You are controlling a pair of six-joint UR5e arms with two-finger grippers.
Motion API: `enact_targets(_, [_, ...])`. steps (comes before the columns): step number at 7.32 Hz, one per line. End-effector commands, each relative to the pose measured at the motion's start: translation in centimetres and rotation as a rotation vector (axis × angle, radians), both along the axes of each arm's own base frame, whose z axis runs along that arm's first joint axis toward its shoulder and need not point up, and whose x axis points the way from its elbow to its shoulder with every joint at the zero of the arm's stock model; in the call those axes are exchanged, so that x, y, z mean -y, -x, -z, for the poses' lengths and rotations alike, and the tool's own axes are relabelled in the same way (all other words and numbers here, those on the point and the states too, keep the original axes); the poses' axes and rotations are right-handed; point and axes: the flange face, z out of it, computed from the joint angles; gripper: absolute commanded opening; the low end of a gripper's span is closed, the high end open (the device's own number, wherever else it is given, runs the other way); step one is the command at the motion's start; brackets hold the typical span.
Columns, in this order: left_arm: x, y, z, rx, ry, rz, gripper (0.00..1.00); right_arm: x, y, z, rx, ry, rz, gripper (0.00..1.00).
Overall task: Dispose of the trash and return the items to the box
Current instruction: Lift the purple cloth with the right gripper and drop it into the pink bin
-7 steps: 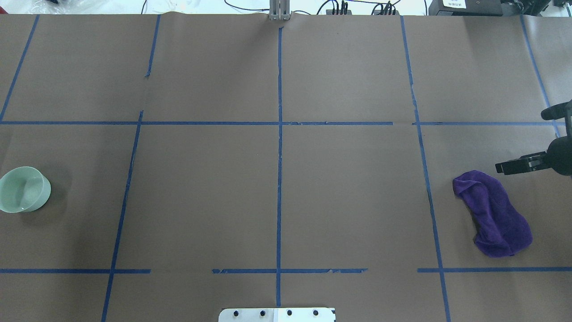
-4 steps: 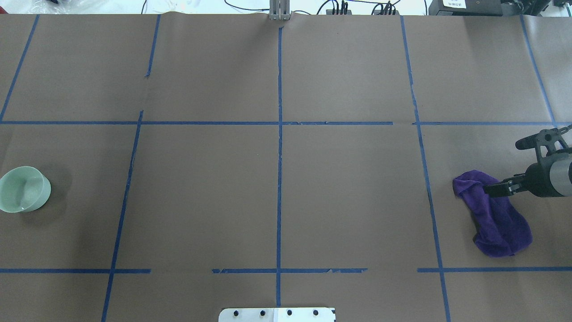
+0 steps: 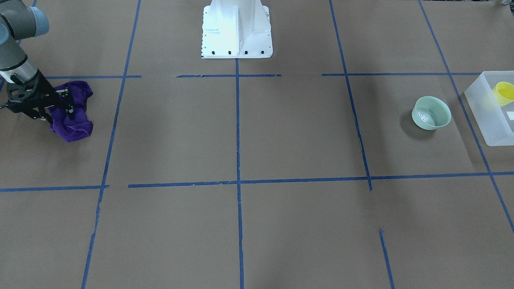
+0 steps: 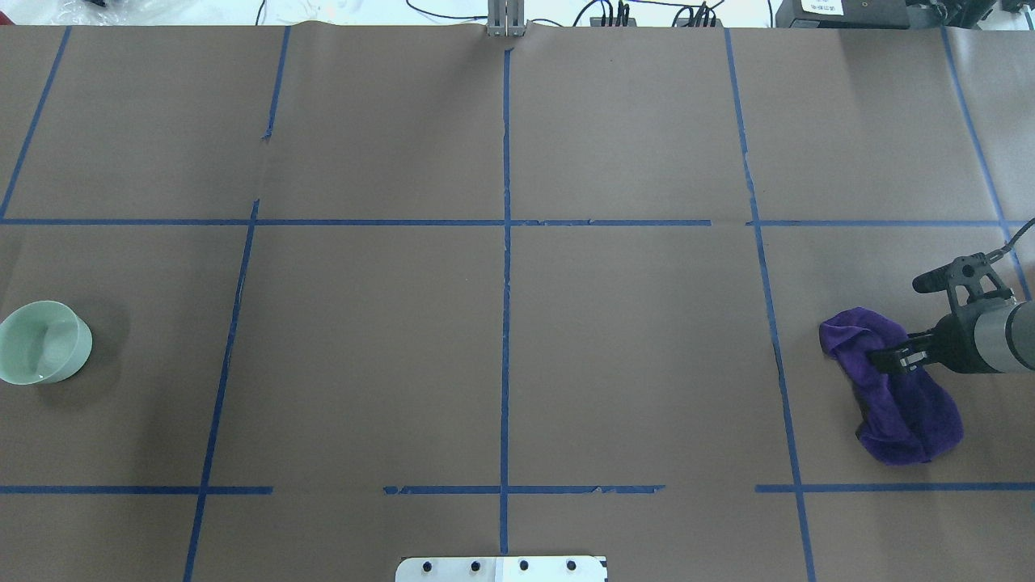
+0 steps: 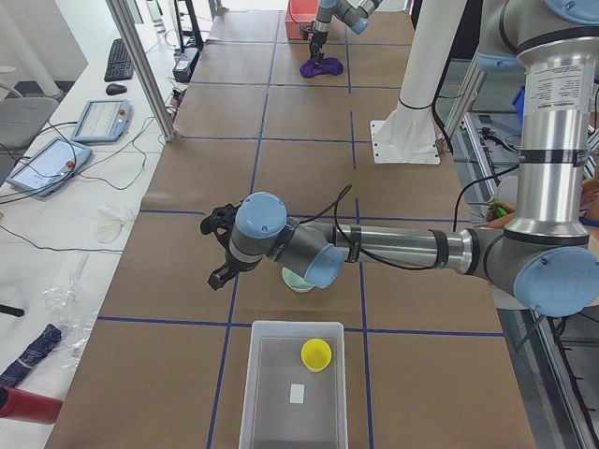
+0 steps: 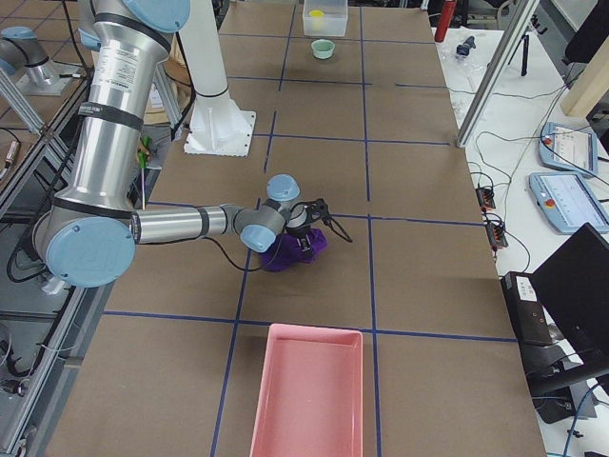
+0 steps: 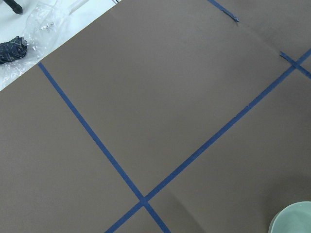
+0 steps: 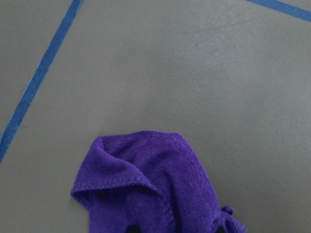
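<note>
The mint-green bowl (image 4: 44, 342) stands upright at the table's left end, but on the right in the front view (image 3: 431, 113). The frosted bin (image 3: 488, 120) beside it holds the yellow cup (image 3: 504, 92). A crumpled purple cloth (image 4: 906, 404) lies at the right end. My right gripper (image 4: 883, 357) is open and low over the cloth's far part, its fingertips pressed into the fabric (image 8: 146, 184). My left gripper (image 5: 212, 253) hovers just beyond the bowl (image 5: 298, 282), seen only in the left side view. It is open.
A pink tray (image 6: 309, 390) sits at the right end of the table, past the cloth. The robot's white base (image 3: 236, 28) stands at the middle of the near edge. Blue tape lines cross the brown paper cover.
My right gripper has come in from the right edge, moved toward the robot and dropped onto the purple cloth. The bowl has not moved.
</note>
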Motion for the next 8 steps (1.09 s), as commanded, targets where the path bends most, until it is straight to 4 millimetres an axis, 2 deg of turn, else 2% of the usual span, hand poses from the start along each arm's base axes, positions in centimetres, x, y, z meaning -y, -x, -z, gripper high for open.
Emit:
enact_targets(1, [-0.1,0.1,0.1,0.000,-0.002,0.002,1.00,0.2,-0.2,0.2,-0.005,-0.025,0.015,0.00])
enact_targets(2, [-0.3,0.1,0.2,0.000,-0.004,0.002,1.00,2.0,-3.3,0.2,-0.033,-0.108,0.038,0.00])
enact_targets(4, [-0.5,0.2,0.6,0.000,-0.010,0.005,1.00,5.3,-11.6,-0.1,-0.077,-0.148,0.098,0.00])
enact_targets(6, [-0.1,0.1,1.0,-0.002,-0.001,0.006,1.00,6.6,-21.1,-1.0,-0.072,-0.141,0.104,0.00])
enact_targets(8, [0.0,0.0,1.4,-0.015,0.019,0.025,1.00,7.2,-31.5,-2.5,-0.151,-0.209,0.180,0.00])
